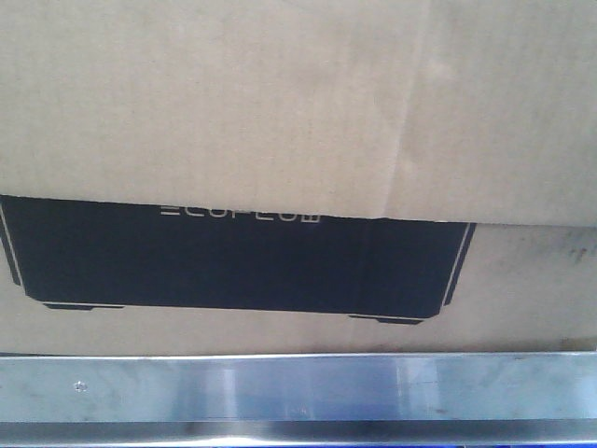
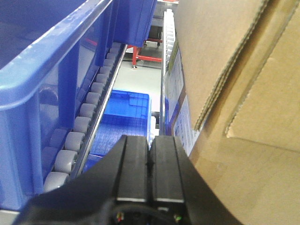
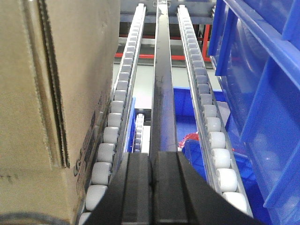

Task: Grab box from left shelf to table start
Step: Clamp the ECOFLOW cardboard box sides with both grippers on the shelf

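Behind shelf rail (image 1: 298, 387), brown box (image 1: 280, 112) bears black, seemingly ECOFLOW panel (image 1: 242, 266); both jaws closed, empty.

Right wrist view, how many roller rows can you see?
3 roller rows: one runs along the box at left, one beside the blue bins at right, and a short stretch lower down between them. Others may be hidden under the box.

The box (image 1: 280, 112) sits on the left shelf (image 3: 161, 70) just behind its front rail (image 1: 298, 387), resting on a roller track (image 3: 105, 154). To the box's left, the left tool (image 2: 151, 159) lies between it and a plastic bin (image 2: 42, 79) that stands on rollers (image 2: 89, 110), with a lower bin (image 2: 122, 117) beneath the gap. To the box's right, the right tool (image 3: 153, 183) sits over bare tracks, with stacked bins (image 3: 262, 93) beyond.
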`<state>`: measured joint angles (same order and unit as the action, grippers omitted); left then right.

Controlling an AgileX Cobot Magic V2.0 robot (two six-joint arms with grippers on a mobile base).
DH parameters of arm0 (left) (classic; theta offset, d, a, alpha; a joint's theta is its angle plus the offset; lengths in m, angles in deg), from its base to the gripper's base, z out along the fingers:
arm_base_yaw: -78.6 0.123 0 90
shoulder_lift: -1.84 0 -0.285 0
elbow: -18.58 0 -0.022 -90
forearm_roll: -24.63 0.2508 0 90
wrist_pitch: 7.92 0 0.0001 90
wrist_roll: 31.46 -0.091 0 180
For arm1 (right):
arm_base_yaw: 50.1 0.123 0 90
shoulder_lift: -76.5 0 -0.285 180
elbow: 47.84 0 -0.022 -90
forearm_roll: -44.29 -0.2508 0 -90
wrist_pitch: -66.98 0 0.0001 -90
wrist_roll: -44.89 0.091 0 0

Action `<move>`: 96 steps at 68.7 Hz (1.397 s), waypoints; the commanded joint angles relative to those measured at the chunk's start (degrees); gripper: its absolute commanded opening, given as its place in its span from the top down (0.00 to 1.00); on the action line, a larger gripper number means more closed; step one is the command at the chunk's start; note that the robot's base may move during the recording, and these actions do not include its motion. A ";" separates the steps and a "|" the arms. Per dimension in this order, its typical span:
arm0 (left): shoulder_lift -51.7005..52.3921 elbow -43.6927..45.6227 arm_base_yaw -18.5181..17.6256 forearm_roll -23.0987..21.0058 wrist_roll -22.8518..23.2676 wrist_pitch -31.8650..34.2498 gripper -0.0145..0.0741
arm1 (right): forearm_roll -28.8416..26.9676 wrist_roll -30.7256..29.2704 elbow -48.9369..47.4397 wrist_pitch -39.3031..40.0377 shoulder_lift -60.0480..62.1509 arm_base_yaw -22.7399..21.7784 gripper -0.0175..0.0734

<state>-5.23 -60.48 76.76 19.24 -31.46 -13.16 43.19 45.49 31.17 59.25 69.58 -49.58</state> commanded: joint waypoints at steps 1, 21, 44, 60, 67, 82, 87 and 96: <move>0.92 0.27 -0.35 -0.38 0.32 5.23 0.94 | -0.08 -0.14 0.14 5.00 0.31 -0.02 0.75; 0.92 0.27 -0.35 -0.38 0.32 5.23 0.94 | -0.08 -0.14 0.14 5.00 0.31 -0.02 0.75; 0.92 0.27 -0.35 -0.38 0.32 6.19 0.94 | -0.08 -0.14 0.15 5.07 0.31 -0.02 0.75; 0.65 3.02 -0.35 -1.29 0.47 13.28 0.94 | -0.08 -0.14 0.15 5.02 0.31 -0.02 0.75; -0.73 8.92 -0.35 -0.75 0.47 8.01 0.94 | -0.08 -0.14 0.15 5.58 0.31 -0.02 0.75; -8.46 20.95 -0.41 2.34 0.47 -3.63 0.65 | -0.08 -0.14 0.15 5.54 0.31 -0.02 0.75; -11.61 23.92 -0.41 2.34 0.47 -5.51 0.48 | -0.08 -0.14 0.15 5.54 0.31 -0.02 0.75; -17.77 30.96 -0.41 2.62 0.00 -9.59 0.49 | -0.08 -0.14 0.15 5.54 0.31 -0.02 0.75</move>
<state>-18.85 -35.07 76.76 21.62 -31.46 -25.00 43.19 45.49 31.17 59.34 69.58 -49.58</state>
